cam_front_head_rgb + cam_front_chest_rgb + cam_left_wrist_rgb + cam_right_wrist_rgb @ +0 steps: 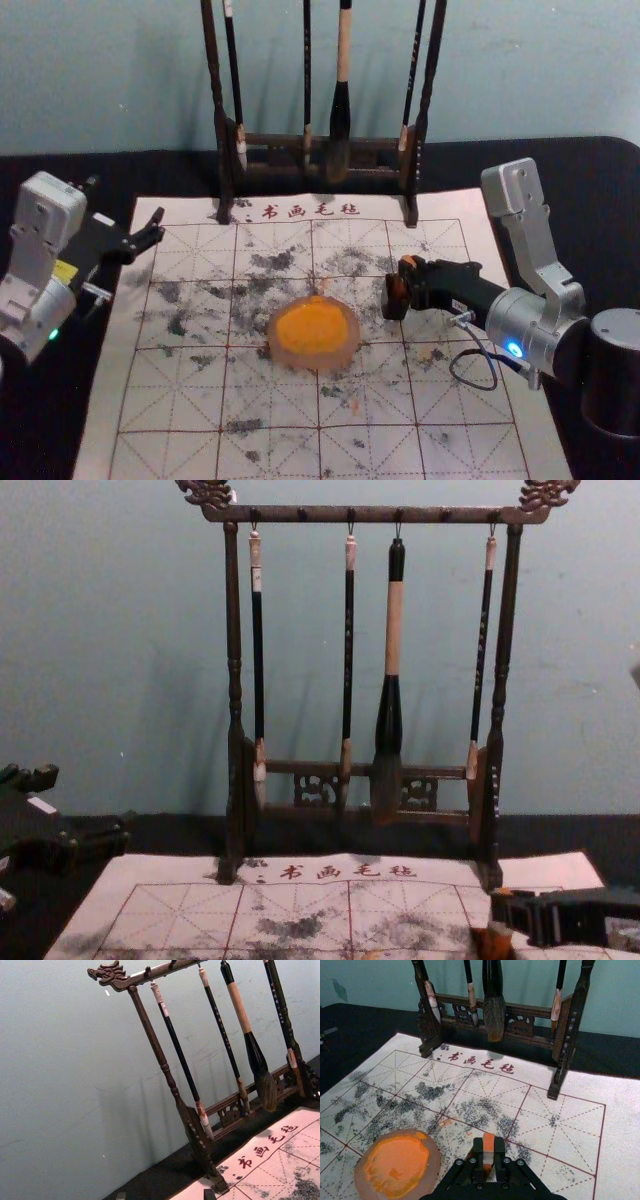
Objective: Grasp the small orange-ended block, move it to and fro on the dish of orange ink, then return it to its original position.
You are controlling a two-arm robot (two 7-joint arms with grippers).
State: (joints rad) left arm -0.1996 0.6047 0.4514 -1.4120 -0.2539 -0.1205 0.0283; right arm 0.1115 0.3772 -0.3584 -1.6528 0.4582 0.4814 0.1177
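Orange at its end, the small block is sitting pinched in our right gripper, which we are holding just right of the ink dish. We are parking our left gripper, wide apart, near the smudged mat's far left corner, while brushes are hanging from a rack before a pale wall.

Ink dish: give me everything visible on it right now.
The dish is shallow-looking and roughly round, with a pinkish-brown rim, material unclear. Orange ink covers most of its inside in an uneven-edged pool, patchy in places, with a streak reaching the rim on the far side. It lies flat on the gridded, ink-stained mat. The right hand, gripping the block, is off to its right; neither touches it.
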